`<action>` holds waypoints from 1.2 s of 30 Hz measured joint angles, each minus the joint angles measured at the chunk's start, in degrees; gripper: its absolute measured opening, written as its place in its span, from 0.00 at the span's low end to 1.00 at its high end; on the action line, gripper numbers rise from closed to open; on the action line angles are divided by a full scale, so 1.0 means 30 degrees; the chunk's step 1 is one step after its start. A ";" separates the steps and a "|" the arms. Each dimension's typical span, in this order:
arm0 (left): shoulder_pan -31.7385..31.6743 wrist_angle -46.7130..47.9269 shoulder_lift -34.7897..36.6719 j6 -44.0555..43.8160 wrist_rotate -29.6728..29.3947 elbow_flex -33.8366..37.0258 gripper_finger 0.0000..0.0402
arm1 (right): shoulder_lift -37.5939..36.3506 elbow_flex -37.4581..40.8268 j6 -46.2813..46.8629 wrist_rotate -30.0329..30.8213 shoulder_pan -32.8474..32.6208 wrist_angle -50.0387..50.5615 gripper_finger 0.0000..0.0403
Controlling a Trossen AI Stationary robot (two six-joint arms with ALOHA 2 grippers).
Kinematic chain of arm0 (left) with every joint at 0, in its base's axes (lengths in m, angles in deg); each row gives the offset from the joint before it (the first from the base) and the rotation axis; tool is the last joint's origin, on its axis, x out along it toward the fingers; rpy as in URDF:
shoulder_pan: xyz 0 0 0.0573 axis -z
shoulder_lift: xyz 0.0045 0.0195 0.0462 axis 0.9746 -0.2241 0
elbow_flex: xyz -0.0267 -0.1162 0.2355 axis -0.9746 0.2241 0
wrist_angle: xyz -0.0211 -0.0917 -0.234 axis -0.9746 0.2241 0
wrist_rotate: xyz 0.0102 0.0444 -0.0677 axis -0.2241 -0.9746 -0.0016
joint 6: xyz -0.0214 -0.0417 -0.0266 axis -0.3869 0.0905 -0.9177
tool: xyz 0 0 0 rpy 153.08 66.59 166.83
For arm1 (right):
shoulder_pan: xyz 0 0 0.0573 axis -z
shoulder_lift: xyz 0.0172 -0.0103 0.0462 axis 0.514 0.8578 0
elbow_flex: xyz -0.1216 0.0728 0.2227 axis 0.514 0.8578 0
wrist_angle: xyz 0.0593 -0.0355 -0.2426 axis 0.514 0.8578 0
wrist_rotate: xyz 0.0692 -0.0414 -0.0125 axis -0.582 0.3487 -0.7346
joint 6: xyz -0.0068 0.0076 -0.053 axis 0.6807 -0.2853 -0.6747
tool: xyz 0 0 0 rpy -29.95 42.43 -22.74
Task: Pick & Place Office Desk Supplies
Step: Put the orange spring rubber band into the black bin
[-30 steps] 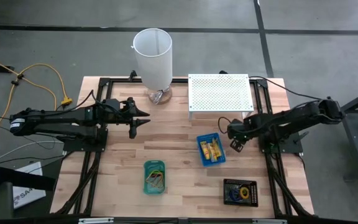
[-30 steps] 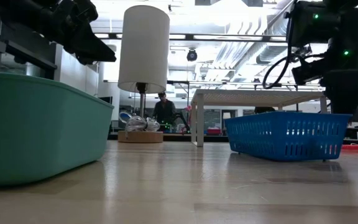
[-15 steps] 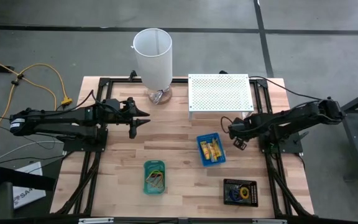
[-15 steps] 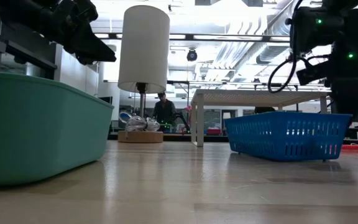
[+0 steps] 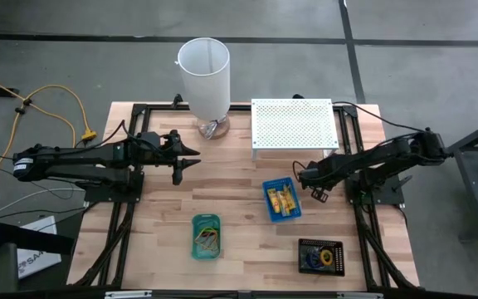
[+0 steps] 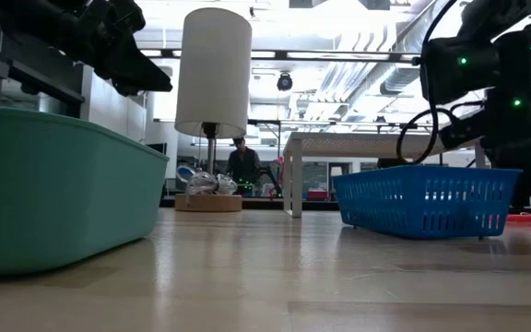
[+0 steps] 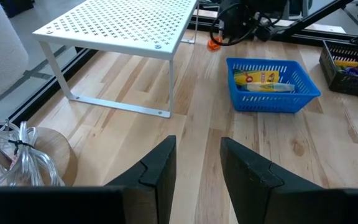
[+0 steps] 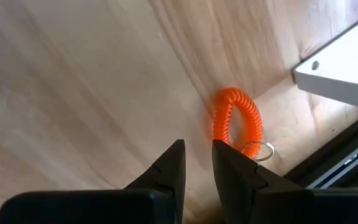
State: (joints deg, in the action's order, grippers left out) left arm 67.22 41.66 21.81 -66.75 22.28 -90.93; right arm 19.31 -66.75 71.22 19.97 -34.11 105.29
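The pale wooden tabletop [image 5: 239,212] carries a green tray [image 5: 207,236], a blue basket [image 5: 281,200] and a black tray [image 5: 321,256]. Farther back stand a white perforated riser [image 5: 293,124] and a tall white cylinder [image 5: 205,79] on a wooden base. An orange coil [image 8: 235,124] with a metal ring lies near the riser's foot.

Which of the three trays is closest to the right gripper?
The blue tray, holding yellow packets; the right gripper is just beside it. The green tray and black tray lie farther off.
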 joint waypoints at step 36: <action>0.0001 -0.0007 -0.0007 0.0005 0.0000 0.0000 0.30 | 0.2046 0.0007 0.0656 0.0236 0.2106 -0.0902 0.17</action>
State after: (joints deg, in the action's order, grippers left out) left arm 67.22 41.64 21.79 -66.73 22.28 -90.93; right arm 25.45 -66.73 73.19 20.68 -27.79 102.58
